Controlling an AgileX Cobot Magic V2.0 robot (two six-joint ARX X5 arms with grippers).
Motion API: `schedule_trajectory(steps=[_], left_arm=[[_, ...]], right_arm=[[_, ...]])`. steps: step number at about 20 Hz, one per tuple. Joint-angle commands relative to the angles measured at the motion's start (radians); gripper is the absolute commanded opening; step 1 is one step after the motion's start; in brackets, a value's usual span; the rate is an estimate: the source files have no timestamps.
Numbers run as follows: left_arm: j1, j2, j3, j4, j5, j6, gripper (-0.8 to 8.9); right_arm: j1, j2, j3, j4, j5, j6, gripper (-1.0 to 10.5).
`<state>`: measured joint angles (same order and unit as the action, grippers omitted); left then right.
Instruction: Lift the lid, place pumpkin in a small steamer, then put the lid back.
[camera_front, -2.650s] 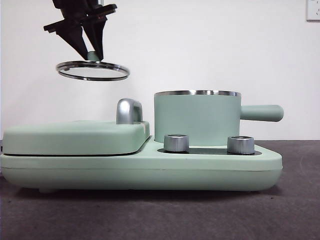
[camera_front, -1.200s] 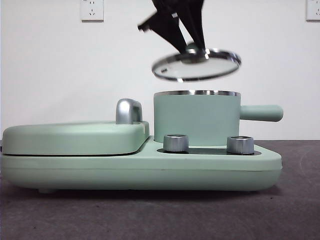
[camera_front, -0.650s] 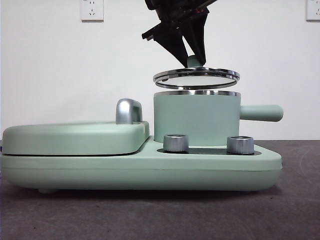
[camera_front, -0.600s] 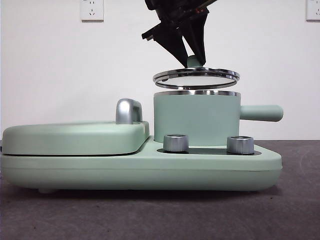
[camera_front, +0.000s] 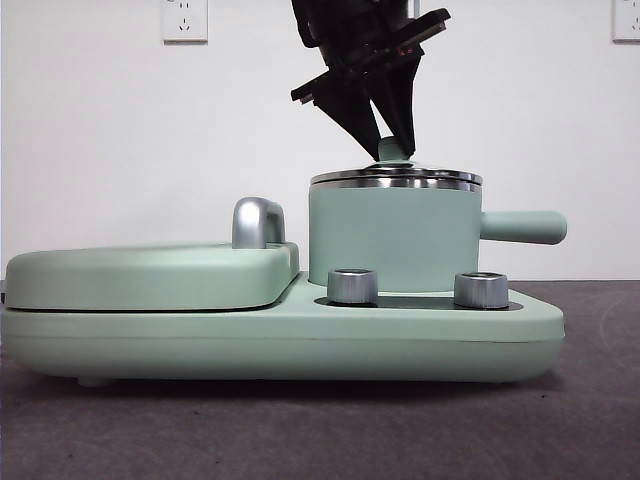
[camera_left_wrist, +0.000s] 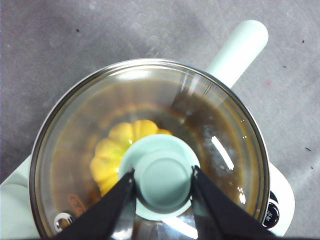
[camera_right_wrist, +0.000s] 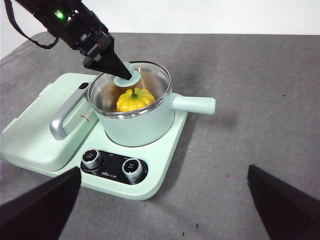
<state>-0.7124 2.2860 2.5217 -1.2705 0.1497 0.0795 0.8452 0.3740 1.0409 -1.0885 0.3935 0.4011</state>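
The clear-glass lid with its steel rim sits level on the mint-green small steamer. My left gripper comes down from above and is shut on the lid's mint-green knob. Through the glass the yellow-orange pumpkin lies inside the pot. The right wrist view shows the same: the pumpkin in the steamer, the lid on top, and the left gripper on the knob. My right gripper hangs high over the table, open and empty.
The steamer stands on a long mint-green base appliance with two silver knobs in front. A flat griddle cover with a steel handle lies beside it. The steamer's side handle sticks out sideways.
The left gripper carried the lid from over the griddle cover across to the steamer and lowered it; it now rests on the steamer's rim.
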Motion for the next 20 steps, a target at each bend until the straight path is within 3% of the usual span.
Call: schedule_trajectory(steps=[1, 9, 12, 14, 20], left_arm=[[-0.014, 0.054, 0.034, 0.031, 0.003, 0.016, 0.15], [-0.014, 0.056, 0.034, -0.019, 0.004, 0.014, 0.47], [-0.014, 0.056, 0.038, -0.023, 0.004, -0.011, 3.20], [-0.013, 0.047, 0.055, -0.036, 0.004, -0.023, 4.39], [-0.005, -0.117, 0.056, -0.115, 0.004, -0.048, 4.73]], right_arm=[[0.009, 0.000, 0.010, 0.002, 0.003, 0.011, 5.9], [0.009, 0.001, 0.010, -0.013, 0.004, 0.011, 5.9], [0.009, 0.000, 0.010, -0.013, 0.004, 0.011, 5.9], [0.009, 0.001, 0.010, -0.013, 0.003, 0.011, 5.9], [0.009, 0.001, 0.010, -0.014, -0.001, 0.011, 5.9]])
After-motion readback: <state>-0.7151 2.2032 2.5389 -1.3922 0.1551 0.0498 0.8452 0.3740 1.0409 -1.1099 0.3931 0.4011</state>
